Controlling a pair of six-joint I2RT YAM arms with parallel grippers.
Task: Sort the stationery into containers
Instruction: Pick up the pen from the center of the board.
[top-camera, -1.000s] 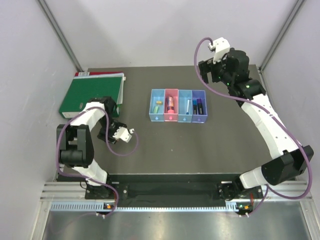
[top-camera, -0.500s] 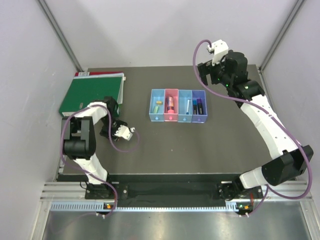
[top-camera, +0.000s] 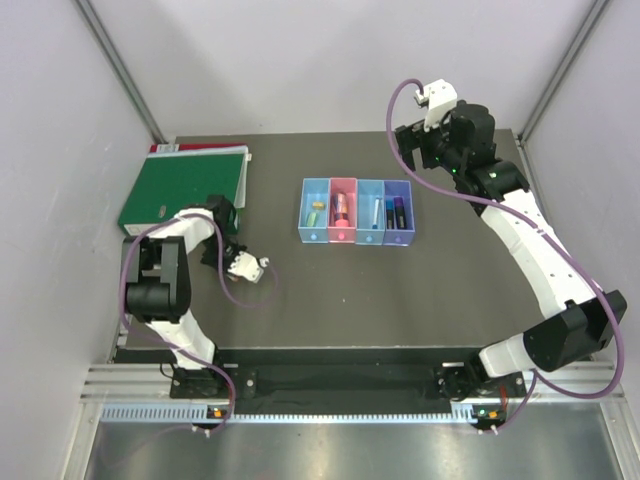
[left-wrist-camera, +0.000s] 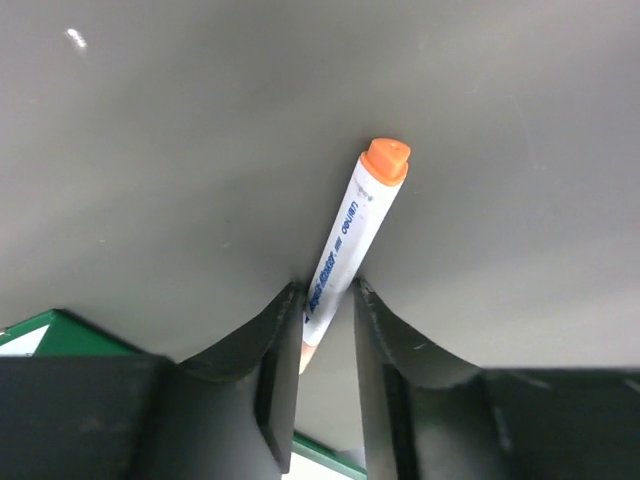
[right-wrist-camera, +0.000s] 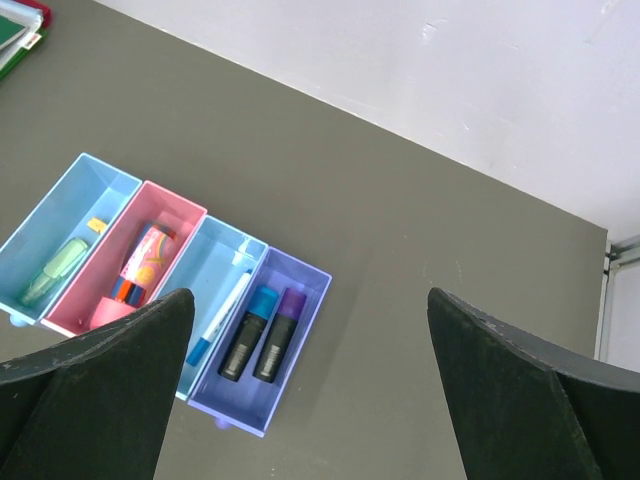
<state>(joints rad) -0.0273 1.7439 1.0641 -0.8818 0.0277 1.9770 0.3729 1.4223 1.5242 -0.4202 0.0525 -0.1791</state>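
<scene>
The four joined containers (top-camera: 355, 238) stand mid-table; the right wrist view shows them too, the purple one (right-wrist-camera: 238, 402) nearest. They hold a green marker (right-wrist-camera: 55, 268), a colourful piece (right-wrist-camera: 145, 262), a blue-ended white pen (right-wrist-camera: 220, 318) and two black markers (right-wrist-camera: 262, 335). My left gripper (left-wrist-camera: 328, 292) points down at the table beside the binder, its fingertips closed on a white pen with an orange cap (left-wrist-camera: 352, 235). In the top view the arm hides this pen. My right gripper (right-wrist-camera: 310, 295) is wide open and empty, high over the back right (top-camera: 418, 140).
A large green binder (top-camera: 185, 185) lies at the back left, right beside my left gripper; its edge shows in the left wrist view (left-wrist-camera: 45, 330). Purple cables loop off both arms. Grey walls enclose the table.
My left arm's elbow has swung in toward the binder and its wrist shifted slightly. My right gripper sank a little a second ago and has since held still.
</scene>
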